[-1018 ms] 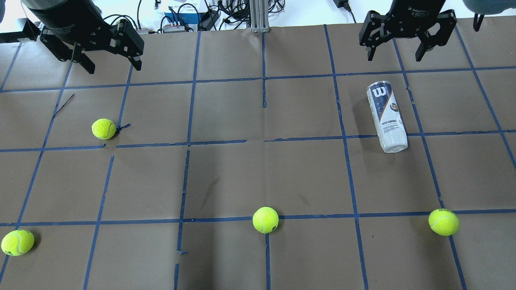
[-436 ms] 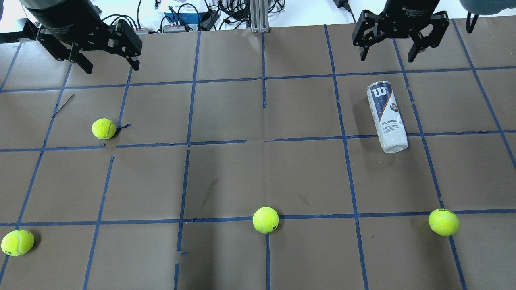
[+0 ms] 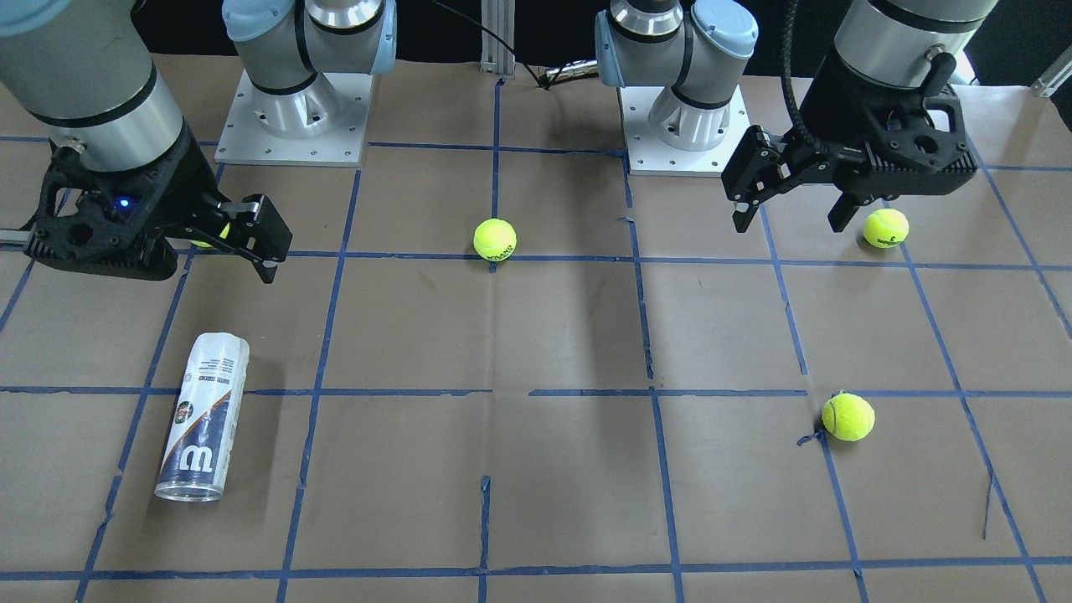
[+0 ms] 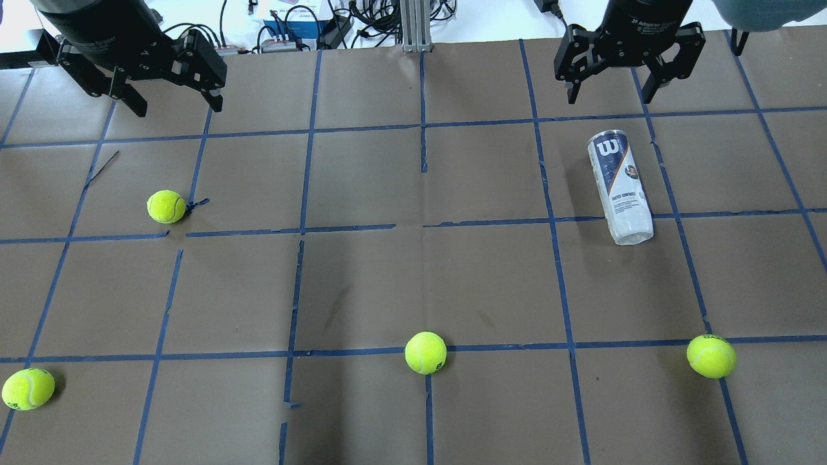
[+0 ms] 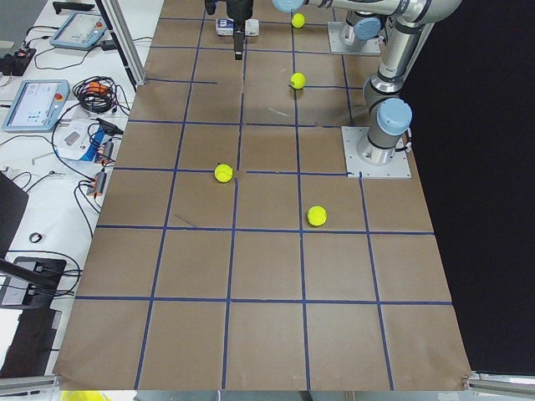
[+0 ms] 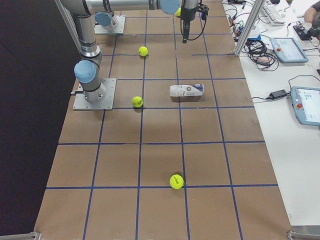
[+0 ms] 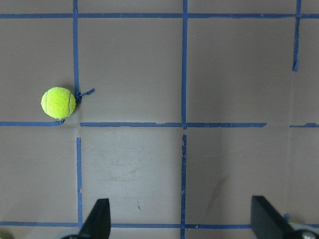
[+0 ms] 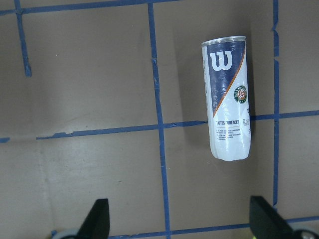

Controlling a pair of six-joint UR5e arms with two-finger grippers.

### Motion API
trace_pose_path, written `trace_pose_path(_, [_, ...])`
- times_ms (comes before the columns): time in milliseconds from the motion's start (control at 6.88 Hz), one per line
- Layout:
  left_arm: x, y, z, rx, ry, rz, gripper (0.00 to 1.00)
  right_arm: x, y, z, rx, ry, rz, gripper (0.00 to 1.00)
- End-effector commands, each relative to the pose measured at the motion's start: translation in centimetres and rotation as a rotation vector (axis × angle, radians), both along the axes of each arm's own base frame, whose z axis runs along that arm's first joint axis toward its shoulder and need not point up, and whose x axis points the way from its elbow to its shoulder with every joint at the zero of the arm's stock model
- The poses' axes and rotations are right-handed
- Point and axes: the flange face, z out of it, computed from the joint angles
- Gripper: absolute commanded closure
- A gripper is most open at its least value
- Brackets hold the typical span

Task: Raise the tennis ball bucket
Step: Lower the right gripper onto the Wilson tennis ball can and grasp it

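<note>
The tennis ball bucket (image 4: pixel 619 187) is a clear can with a white-and-navy "W" label. It lies on its side on the brown table's right half, silvery rim away from the robot. It also shows in the front view (image 3: pixel 203 416), the right-side view (image 6: pixel 186 90) and the right wrist view (image 8: pixel 228 97). My right gripper (image 4: pixel 608 97) is open and empty, hovering high beyond the can's rim end. In the right wrist view (image 8: pixel 180 224) the can lies ahead of its fingertips, right of centre. My left gripper (image 4: pixel 177 106) is open and empty, high over the far left.
Several yellow-green tennis balls lie loose on the table: one at mid-left (image 4: pixel 166 206), one front centre (image 4: pixel 426 352), one front right (image 4: pixel 711 356), one front left (image 4: pixel 28 389). Blue tape marks a grid on the table (image 4: pixel 362 284). Cables and boxes (image 4: pixel 291 26) line the far edge.
My right gripper has moved left, still open. My left gripper has shifted very slightly. The can and balls have not moved.
</note>
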Motion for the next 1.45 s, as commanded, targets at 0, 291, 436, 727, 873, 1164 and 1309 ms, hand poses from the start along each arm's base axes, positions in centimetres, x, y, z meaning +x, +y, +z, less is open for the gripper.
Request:
trace_pose_path(0, [0.0,0.0,-0.1,0.002,0.0,0.0,0.0,-5.9,-1.7,-4.4,0.068,-0.012,0.069,0.0])
trace_pose_path(291, [-0.1,0.1,0.0,0.0,0.0,-0.001,0.0,-9.7,-2.7,-12.1,0.096,-0.026,0.068,0.0])
trace_pose_path(436, [0.0,0.1,0.0,0.0,0.0,0.0,0.0,-9.9,-2.6,-15.7,0.088,-0.021,0.071,0.0])
trace_pose_path(727, [0.0,0.1,-0.2,0.003,0.0,0.0,0.0,-10.6,-2.2,-19.2,0.098,-0.049,0.07,0.0])
trace_pose_path(873, [0.0,0.1,-0.2,0.003,0.0,0.0,0.0,-11.5,-3.3,-21.7,0.099,-0.048,0.09,0.0])
trace_pose_path(1164, [0.0,0.2,-0.2,0.005,0.002,-0.002,0.0,-12.9,-4.1,-23.4,0.096,-0.054,0.078,0.0])
trace_pose_path(1309, [0.0,0.2,-0.2,0.005,0.002,-0.002,0.0,-12.9,-4.3,-24.6,0.103,-0.056,0.078,0.0])
